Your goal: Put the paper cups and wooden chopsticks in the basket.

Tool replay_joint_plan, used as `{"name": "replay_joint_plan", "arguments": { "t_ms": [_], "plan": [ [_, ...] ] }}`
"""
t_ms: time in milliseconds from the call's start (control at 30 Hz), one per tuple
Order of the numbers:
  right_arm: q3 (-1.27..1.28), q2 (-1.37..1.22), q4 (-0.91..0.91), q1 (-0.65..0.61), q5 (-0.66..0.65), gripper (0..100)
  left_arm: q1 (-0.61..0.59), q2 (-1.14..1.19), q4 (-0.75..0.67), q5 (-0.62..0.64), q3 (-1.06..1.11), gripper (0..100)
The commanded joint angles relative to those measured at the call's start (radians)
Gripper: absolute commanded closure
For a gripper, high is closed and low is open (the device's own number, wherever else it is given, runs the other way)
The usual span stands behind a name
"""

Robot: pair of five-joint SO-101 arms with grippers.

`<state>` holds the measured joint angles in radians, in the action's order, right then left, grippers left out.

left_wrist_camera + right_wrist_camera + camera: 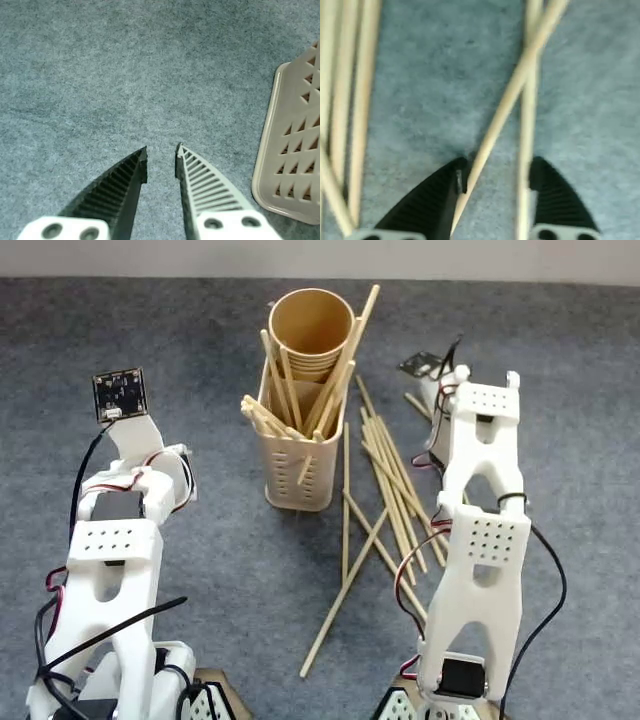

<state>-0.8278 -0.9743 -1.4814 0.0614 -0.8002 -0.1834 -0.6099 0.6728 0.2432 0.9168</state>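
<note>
High view: the basket [295, 465] stands near the middle of the far edge of the grey worktop [220, 340]. It holds stacked paper cups [311, 325] and upright chopsticks [335, 400]. Loose chopsticks [390, 490] lie scattered towards the right edge, beside the right arm.

Left wrist view: the left pincer [161, 152] is slightly parted, holding nothing, over bare worktop beside the basket.

Right wrist view: the right pincer [495, 170] gapes wide around two crossed loose chopsticks, not clamping them.

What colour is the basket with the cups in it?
Pale beige basket, with small holes in its sides; the high view shows it best.
</note>
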Motion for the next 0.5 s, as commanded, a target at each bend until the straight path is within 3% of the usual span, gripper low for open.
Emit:
{"name": "replay_joint_plan", "arguments": {
  "t_ms": [0, 200, 467],
  "plan": [
    [-0.002, 0.002, 0.012, 0.033, 0.005, 97.7, 0.016, -0.016, -0.015, 0.005, -0.004, 89],
    [-0.145, 0.053, -0.059, 0.074, 0.158, 99.4, 0.016, -0.016, -0.015, 0.005, -0.004, 89],
    [-0.742, 0.239, -0.285, 0.047, 0.411, 99.4, 0.016, -0.016, -0.015, 0.005, -0.004, 89]
  ]
}}
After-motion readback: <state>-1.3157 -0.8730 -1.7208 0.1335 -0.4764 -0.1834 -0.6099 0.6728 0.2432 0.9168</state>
